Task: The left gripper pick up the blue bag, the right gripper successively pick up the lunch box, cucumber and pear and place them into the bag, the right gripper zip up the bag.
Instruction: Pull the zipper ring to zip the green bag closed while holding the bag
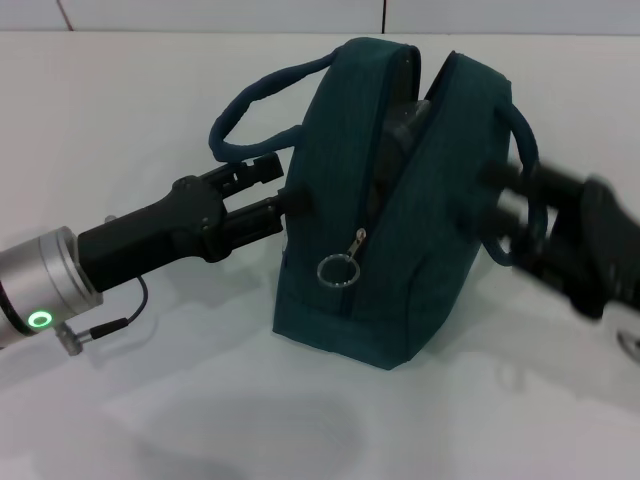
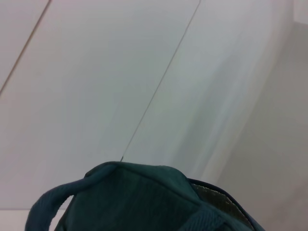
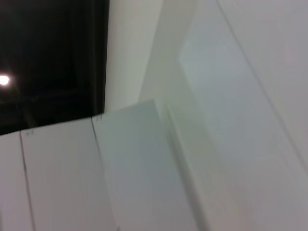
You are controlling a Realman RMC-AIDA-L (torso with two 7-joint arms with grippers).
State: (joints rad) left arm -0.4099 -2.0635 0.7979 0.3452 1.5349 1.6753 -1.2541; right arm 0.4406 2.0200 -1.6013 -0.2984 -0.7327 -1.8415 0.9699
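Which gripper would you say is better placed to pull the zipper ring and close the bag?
Probably the left gripper: it sits open by the blue bag's left side. The right gripper is on the bag's right, farther from the ring. The zipper ring hangs unobstructed in front.

- Plain white, smooth tabletop (image 1: 150,120), reaching from the near edge to a pale tiled wall (image 1: 220,15) at the back.
- Standing upright directly on it, near the middle: large dark teal-green fabric bag (image 1: 400,250), flat base on the surface, top zip parted, silver ring pull (image 1: 338,270) hanging on the near end.
- Two padded loop handles: one (image 1: 255,100) arching out to the left above the surface, the other (image 1: 520,180) on the right side.
- Faint grey shadows across the white surface in front of the bag.
- Contents of the bag too dark to tell.
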